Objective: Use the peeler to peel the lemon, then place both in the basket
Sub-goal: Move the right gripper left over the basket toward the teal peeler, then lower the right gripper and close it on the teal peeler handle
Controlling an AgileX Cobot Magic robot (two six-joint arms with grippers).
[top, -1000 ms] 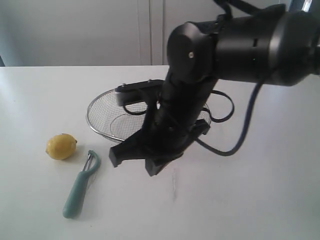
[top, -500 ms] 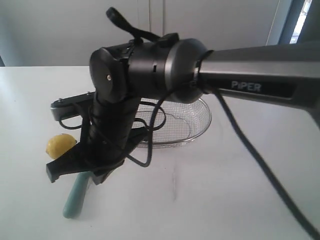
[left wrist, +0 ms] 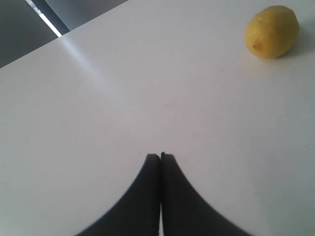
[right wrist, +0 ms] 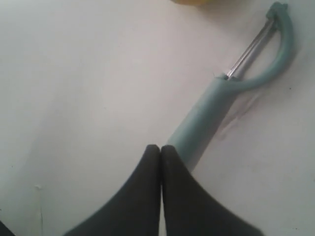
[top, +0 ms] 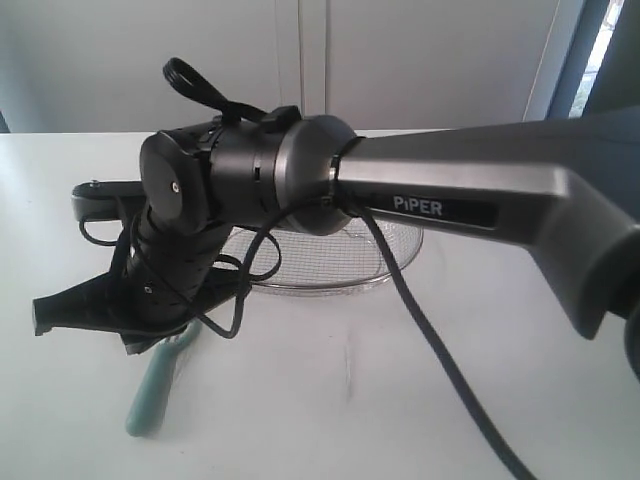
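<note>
The yellow lemon (left wrist: 271,31) lies on the white table, off to one side of my left gripper (left wrist: 160,156), which is shut and empty. In the exterior view my right arm hides the lemon. The teal peeler (right wrist: 211,115) lies flat on the table, its metal blade toward a sliver of the lemon (right wrist: 194,1). My right gripper (right wrist: 160,147) is shut and empty, its tips well above the peeler's handle. In the exterior view the right gripper (top: 42,316) hangs at the far left above the peeler (top: 152,395). The wire basket (top: 395,255) stands behind the arm.
The white table (top: 420,400) runs to a pale wall with cabinet doors at the back. My right arm (top: 450,205) and its black cable (top: 420,320) stretch across the middle of the exterior view, in front of the basket.
My right arm has swung left, from over the basket's front to above the lemon and peeler. It now covers the lemon in the exterior view. Nothing on the table has moved.
</note>
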